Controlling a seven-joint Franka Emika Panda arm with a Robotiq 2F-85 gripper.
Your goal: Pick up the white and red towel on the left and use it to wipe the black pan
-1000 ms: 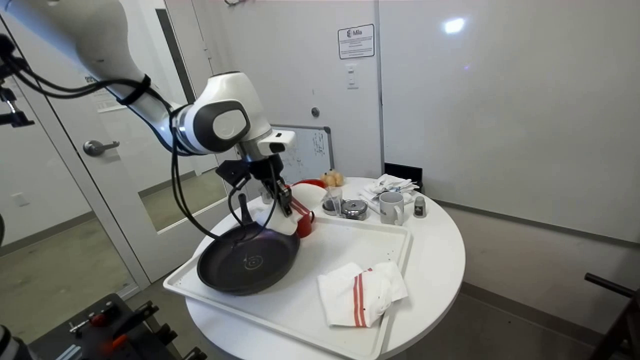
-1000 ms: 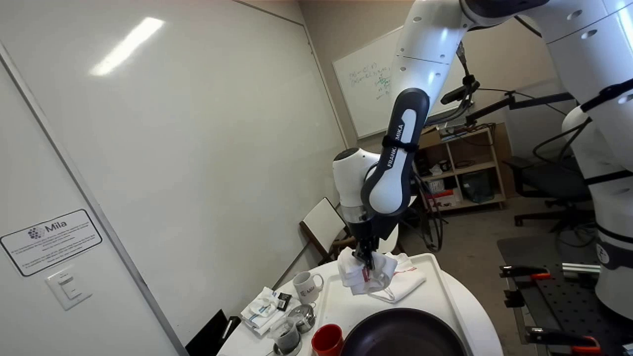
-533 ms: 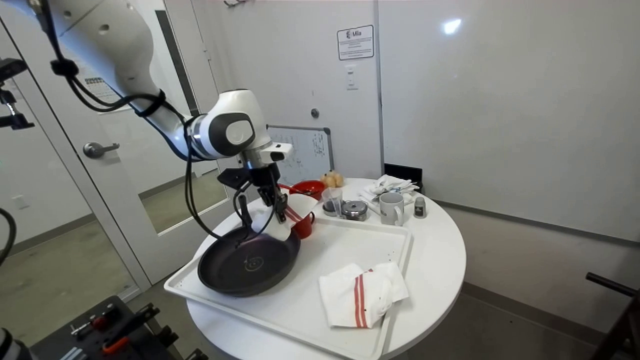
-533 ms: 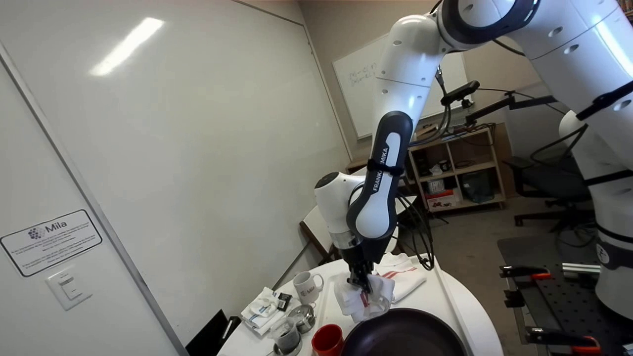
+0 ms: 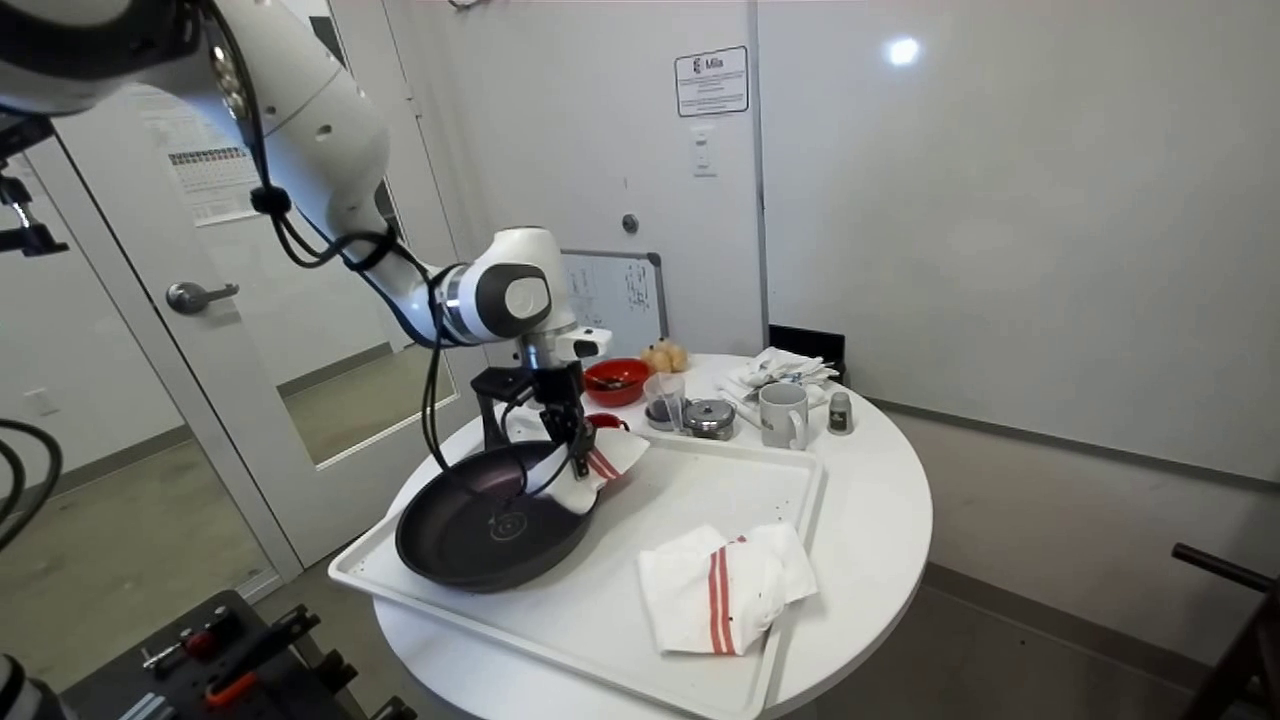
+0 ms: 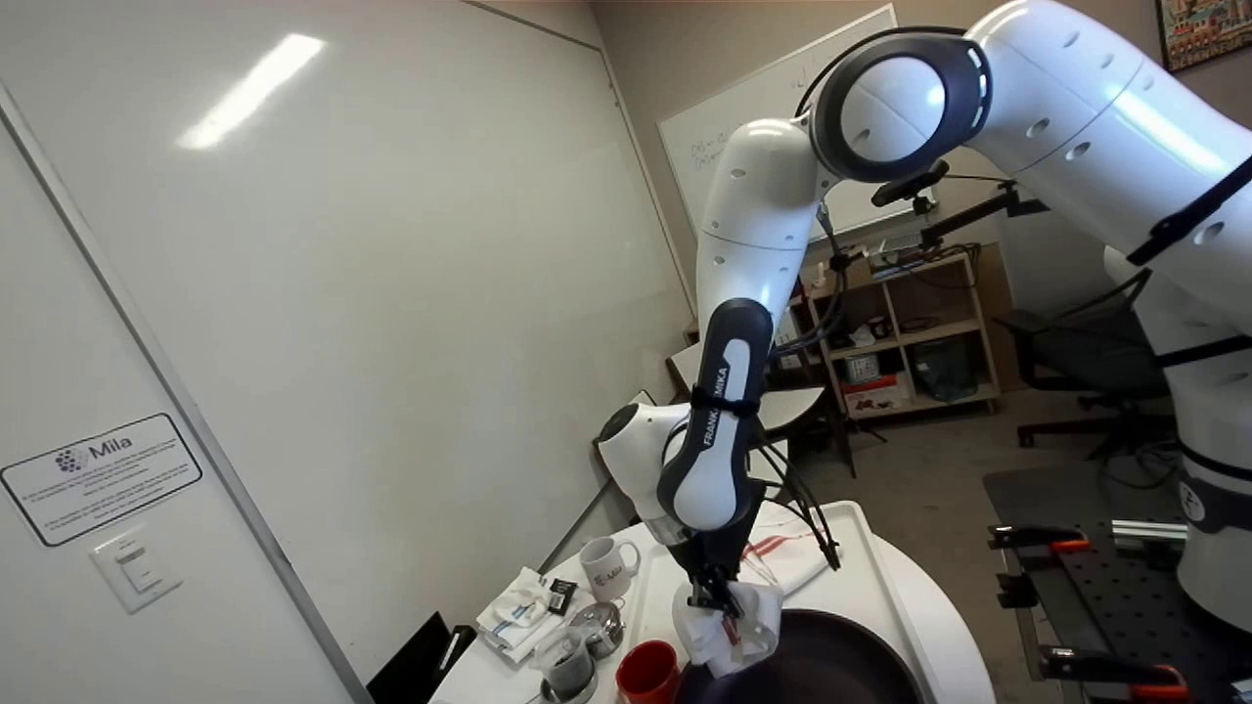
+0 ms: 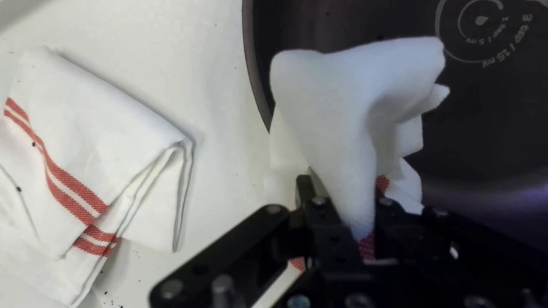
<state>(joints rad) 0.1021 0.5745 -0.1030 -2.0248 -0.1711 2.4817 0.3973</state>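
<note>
In an exterior view, near right, we find one folded white cloth [image 5: 685,595], red-striped, on a rectangular white tray [image 5: 725,482]; left, one round black frying pan [image 5: 470,540]; at its far right rim, one black two-fingered gripper [image 5: 582,462] pinching one small white-and-red fabric towel [image 5: 572,493], pan contact unclear; far, one round red bowl [image 5: 612,397].

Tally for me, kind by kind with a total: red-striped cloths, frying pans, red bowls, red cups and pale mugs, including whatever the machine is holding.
Red-striped: held cloth in the end effector, plus folded cloth on the tray: 2
Black frying pan: 1
Red bowl: 1
Red cup: 1
Pale mug: 1
Total: 6
</note>
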